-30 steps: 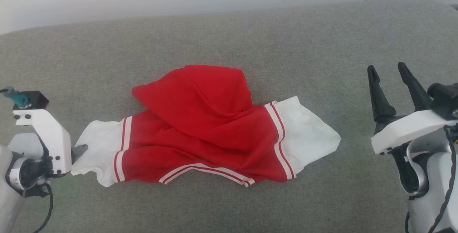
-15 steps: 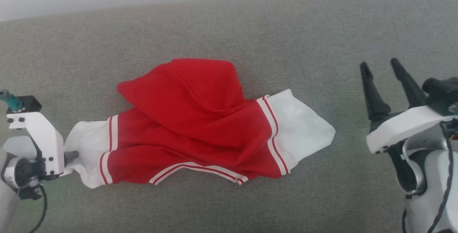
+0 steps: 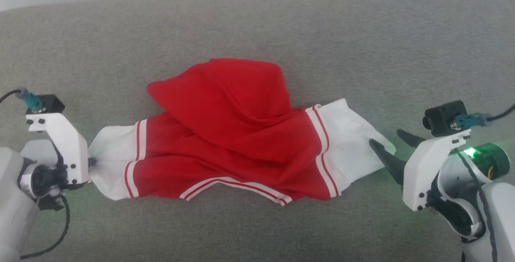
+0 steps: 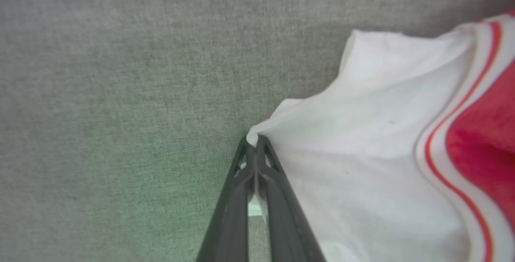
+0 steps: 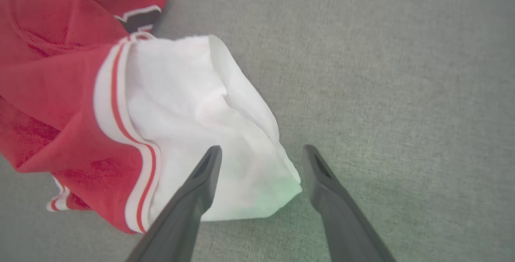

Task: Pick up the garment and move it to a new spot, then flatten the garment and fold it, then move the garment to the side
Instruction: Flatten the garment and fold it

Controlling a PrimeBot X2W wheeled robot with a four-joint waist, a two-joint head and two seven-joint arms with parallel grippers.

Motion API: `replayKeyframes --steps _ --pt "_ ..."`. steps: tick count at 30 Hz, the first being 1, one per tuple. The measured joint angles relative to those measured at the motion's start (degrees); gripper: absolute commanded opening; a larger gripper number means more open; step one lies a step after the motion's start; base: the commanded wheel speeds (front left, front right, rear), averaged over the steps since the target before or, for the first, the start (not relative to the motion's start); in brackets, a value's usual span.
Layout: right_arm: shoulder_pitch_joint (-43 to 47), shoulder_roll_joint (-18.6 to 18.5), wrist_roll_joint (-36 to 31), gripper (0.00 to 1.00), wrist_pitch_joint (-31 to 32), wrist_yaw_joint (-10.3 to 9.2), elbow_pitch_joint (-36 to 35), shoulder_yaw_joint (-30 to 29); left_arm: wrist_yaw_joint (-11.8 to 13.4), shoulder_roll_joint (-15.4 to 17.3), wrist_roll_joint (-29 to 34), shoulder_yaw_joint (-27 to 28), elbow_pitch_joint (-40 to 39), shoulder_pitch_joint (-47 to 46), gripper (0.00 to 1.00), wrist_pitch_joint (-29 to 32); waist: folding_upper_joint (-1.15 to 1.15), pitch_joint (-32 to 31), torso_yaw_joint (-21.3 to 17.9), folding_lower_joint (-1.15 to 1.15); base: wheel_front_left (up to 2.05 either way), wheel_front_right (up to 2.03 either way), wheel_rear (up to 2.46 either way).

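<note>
The bright red thin-fabric shirt (image 3: 225, 133) with white striped sleeve ends lies bunched in the middle of the grey fabric counter (image 3: 257, 20). So the left gripper (image 4: 252, 141) is clamped on the 9 o'clock sleeve tip, while the right gripper (image 5: 260, 151) is spread wide around the 3 o'clock sleeve corner, grabbing nothing yet. I'd guess that's so both ends lift together.

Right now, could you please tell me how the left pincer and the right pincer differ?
The left pincer is shut on the white sleeve edge of the garment, while the right pincer is open, gripping nothing. The left pincer's tips meet; the right pincer's fingers straddle the other sleeve's corner. Both point inward at the garment.
</note>
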Motion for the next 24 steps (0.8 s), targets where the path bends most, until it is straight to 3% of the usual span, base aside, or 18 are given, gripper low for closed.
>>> replayKeyframes --steps 13,14,15,24 --pt "-6.8 0.3 0.2 0.97 14.0 0.00 9.6 1.7 -1.8 -2.5 0.2 -0.7 -0.1 -3.1 0.00 -2.5 0.00 3.9 4.0 0.00 0.00 0.00 0.00" --pt "-7.6 0.2 0.6 0.11 14.8 -0.01 10.5 2.0 -1.9 -2.7 0.2 -0.7 0.1 -3.2 0.00 -2.6 0.00 4.0 4.2 0.00 0.00 0.00 0.00" --pt "-8.2 -0.1 0.9 0.00 15.3 -0.01 11.0 2.5 -2.1 -2.9 0.2 -0.7 0.4 -3.4 0.00 -2.7 0.00 4.1 4.5 0.00 0.00 0.00 0.00" --pt "-9.7 -1.6 7.1 0.00 17.1 -0.01 12.6 2.5 -1.5 -4.0 0.0 -1.0 0.4 -3.7 0.00 -3.0 -0.01 1.3 5.6 0.00 0.00 0.00 0.00"
